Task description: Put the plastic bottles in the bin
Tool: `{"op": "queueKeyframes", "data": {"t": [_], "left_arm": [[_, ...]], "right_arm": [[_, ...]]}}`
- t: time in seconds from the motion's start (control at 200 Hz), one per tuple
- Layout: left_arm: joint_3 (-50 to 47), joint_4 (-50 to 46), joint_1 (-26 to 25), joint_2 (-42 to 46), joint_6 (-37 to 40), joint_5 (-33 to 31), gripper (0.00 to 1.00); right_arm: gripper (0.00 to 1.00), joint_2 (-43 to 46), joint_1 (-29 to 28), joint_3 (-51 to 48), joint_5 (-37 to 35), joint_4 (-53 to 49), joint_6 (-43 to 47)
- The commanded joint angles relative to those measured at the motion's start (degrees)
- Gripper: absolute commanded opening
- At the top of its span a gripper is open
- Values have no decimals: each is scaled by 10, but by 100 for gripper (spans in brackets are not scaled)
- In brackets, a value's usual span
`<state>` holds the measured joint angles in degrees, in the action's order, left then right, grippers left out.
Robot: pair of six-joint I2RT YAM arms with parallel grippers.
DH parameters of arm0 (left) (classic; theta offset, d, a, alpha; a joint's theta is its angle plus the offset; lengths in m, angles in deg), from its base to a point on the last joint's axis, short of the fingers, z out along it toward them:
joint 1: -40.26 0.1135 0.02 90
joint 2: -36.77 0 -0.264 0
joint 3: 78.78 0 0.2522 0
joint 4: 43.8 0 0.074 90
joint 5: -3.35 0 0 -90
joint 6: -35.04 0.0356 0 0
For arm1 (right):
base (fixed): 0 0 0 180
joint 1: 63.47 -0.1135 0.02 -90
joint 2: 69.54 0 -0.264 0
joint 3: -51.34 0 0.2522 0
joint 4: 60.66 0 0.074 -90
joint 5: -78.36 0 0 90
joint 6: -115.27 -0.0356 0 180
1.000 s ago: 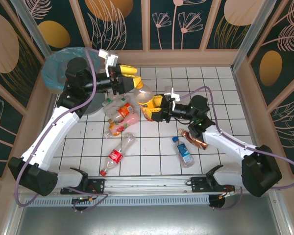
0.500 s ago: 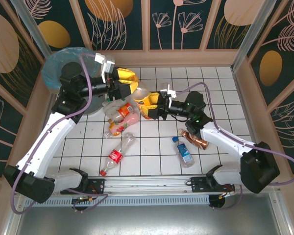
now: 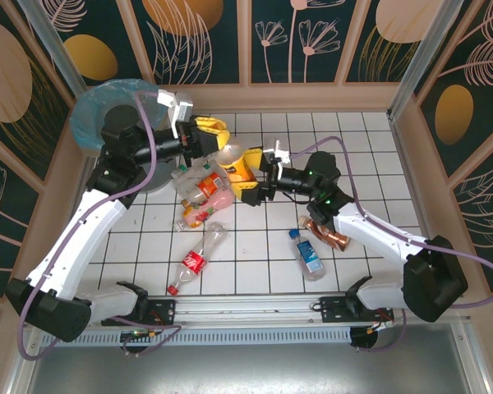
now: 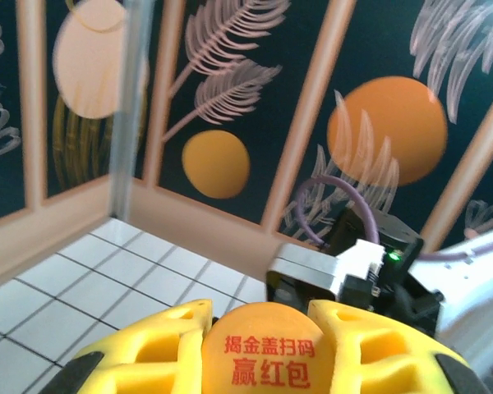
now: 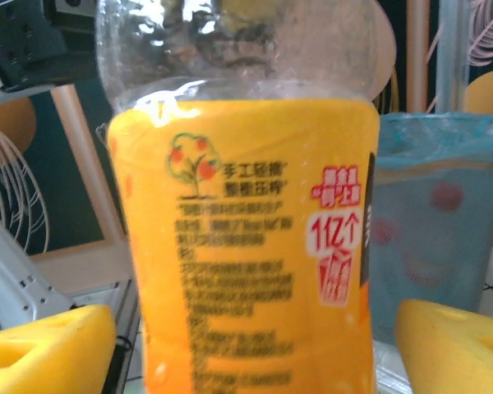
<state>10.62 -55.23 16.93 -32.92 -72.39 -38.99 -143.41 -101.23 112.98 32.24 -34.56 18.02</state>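
The bin stands at the far left corner of the counter. To its right, over the far middle, one bottle sits between the left end effector and the right end effector. Just in front, a heap of bottles lies on the counter. Nearer the front lies a single bottle. Well to its right lies another bottle, with a last bottle just behind it under the right arm.

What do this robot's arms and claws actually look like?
The left arm and right arm have white shells with black joints and bases. A purple cable loops along each. The left gripper and right gripper end in chunky yellow fingers with hollow cut-outs.
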Motion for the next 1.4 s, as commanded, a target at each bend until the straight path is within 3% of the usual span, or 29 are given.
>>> {"op": "queueKeyframes", "data": {"t": [0.0, 0.265, 0.36, 0.51, 0.636, 0.776, 0.896, 1.126, 1.396], "left_arm": [[18, 1, -3, 26, -2, -125, 0], [143, -105, 2, -3, 69, -565, 0], [194, -127, 33, -34, 103, -627, 0], [255, -159, 126, -74, 93, -636, 0], [290, -200, 172, -110, 101, -641, 0], [260, -207, 217, -131, 95, -626, 0], [219, -201, 252, -144, 71, -570, 0], [162, -203, 260, -167, 68, -526, 0], [100, -185, 260, -166, 75, -520, 3]], "right_arm": [[99, 33, -8, -14, -69, 31, 29], [99, 43, -38, 1, -135, -55, 140], [99, 35, -63, 17, -142, -97, 187], [99, 17, -98, 40, -152, -156, 246], [99, 4, -115, 46, -157, -171, 263], [99, -2, -125, 41, -164, -166, 261], [99, -5, -130, 39, -171, -169, 265], [99, -8, -132, 42, -186, -185, 275], [99, -19, -137, 52, -191, -205, 292]]}}
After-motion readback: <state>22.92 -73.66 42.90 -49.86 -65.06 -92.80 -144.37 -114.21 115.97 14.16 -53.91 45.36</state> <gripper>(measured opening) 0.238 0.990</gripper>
